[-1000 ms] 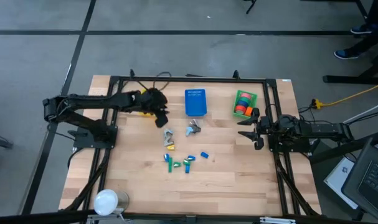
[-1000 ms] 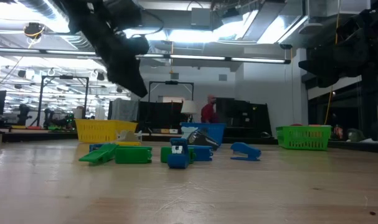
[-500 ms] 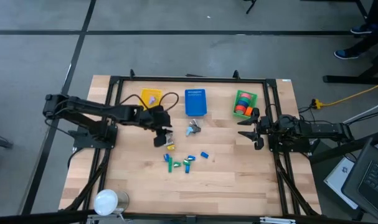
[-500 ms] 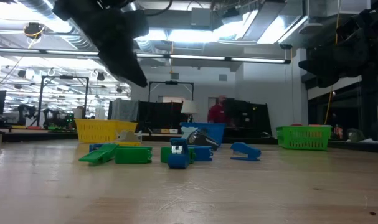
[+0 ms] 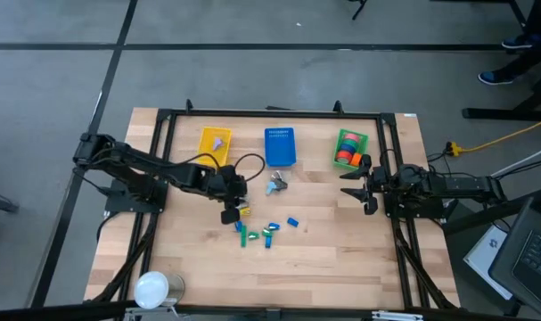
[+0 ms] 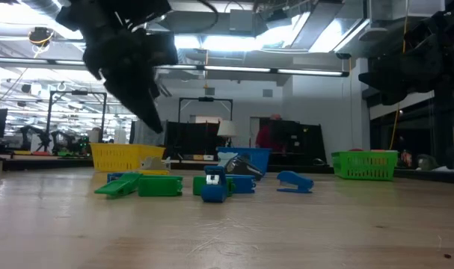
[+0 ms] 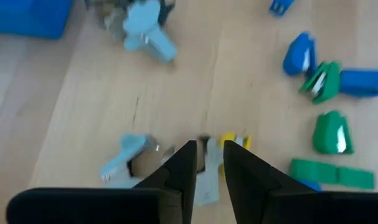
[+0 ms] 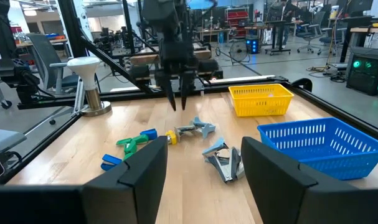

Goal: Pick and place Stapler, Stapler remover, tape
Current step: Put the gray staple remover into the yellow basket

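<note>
Dark left claw (image 7: 207, 163) narrowly parted, empty

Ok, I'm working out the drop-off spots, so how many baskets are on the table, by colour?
yellow basket: 1
blue basket: 1
green basket: 1
Total: 3

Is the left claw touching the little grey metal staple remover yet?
Apart. The right wrist view shows the left claw hanging above the grey metal staple remover, with bare table between.
</note>
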Available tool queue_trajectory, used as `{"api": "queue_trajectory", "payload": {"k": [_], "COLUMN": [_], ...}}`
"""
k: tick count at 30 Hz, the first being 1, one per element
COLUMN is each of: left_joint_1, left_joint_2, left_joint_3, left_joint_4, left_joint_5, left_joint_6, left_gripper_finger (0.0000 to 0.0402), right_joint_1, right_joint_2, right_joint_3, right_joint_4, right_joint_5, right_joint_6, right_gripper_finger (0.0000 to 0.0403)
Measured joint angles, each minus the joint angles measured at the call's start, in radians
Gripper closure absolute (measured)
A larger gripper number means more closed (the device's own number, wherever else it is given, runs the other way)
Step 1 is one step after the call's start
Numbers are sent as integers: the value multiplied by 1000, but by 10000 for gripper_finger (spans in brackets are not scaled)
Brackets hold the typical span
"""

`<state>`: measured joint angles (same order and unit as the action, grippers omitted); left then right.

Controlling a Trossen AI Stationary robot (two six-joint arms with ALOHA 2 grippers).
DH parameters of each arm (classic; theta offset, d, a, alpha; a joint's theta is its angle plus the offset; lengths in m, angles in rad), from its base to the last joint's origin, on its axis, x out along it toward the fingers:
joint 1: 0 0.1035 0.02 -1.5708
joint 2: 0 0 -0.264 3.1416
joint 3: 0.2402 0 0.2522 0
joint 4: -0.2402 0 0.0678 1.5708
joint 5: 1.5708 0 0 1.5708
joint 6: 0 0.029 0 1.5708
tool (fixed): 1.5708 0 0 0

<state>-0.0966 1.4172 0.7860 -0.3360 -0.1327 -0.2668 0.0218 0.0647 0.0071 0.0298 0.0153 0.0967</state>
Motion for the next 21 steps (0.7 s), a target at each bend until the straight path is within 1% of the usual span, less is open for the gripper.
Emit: {"api": "queue_trajectory", "payload": {"k": [6, 10, 14, 18, 21], "left_joint_1": [1, 1, 24, 48, 55], "left_joint_2": [16, 16, 16, 16, 16], "left_joint_3": [0, 0, -21, -46, -49], "left_joint_4": [-55, -83, -77, -45, -26], "left_joint_5": [-78, -67, -65, -19, -12], "left_joint_6": [-35, -44, -60, -64, -62], "left_gripper_finger": [319, 308, 288, 269, 260], "right_joint_1": [0, 0, 0, 0, 0], "right_joint_2": [0, 0, 0, 0, 0], "right_joint_3": [0, 0, 0, 0, 0], "right_joint_4": [0, 0, 0, 0, 0], "right_joint_5": [0, 0, 0, 0, 0], "right_joint_6": [0, 0, 0, 0, 0], "right_gripper_finger": [192, 192, 192, 192, 192]}}
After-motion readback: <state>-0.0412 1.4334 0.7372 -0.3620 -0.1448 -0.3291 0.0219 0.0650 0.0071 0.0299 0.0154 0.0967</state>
